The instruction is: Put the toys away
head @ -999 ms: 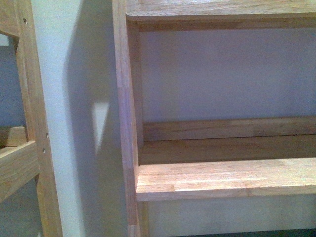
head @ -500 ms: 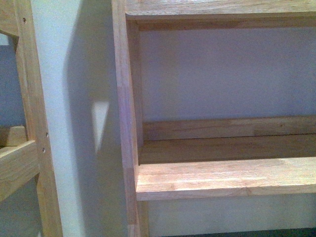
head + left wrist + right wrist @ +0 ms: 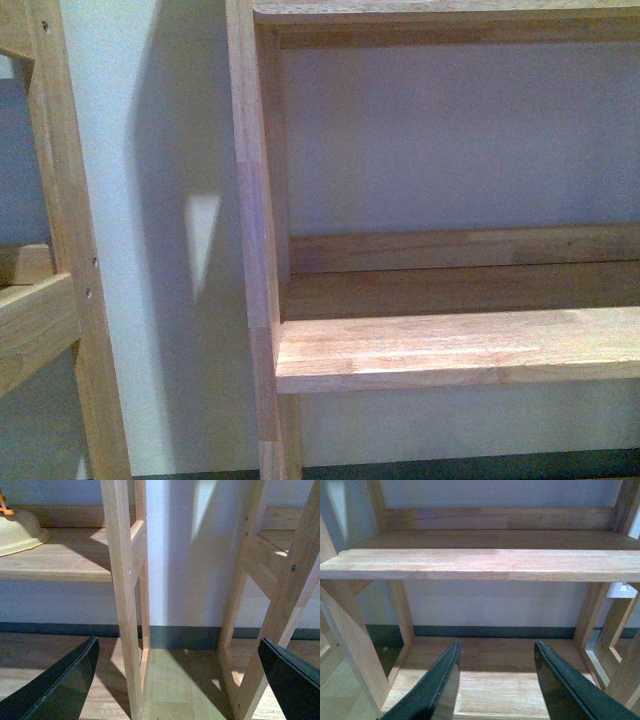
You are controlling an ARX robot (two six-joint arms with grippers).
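Note:
A pale yellow, rounded toy [image 3: 17,532] with a bit of orange on top lies on a wooden shelf [image 3: 60,562] in the left wrist view, cut off by the picture's edge. My left gripper [image 3: 177,642] is open and holds nothing. It faces the gap between two wooden shelf frames, well away from the toy. My right gripper [image 3: 497,642] is also open and holds nothing; it sits low in front of a bare wooden shelf board [image 3: 480,562]. Neither gripper nor the toy shows in the front view.
The front view shows a wooden shelf unit [image 3: 450,345] against a pale wall, with its upright post [image 3: 255,250] and a second frame [image 3: 60,250] to the left. Upright posts [image 3: 125,595] [image 3: 285,605] flank a strip of wooden floor [image 3: 170,685]. A dark skirting board [image 3: 490,631] runs along the wall.
In the front view the shelves have slid slightly upward in the picture, and the dark skirting now shows at the bottom. Nothing was taken hold of or let go.

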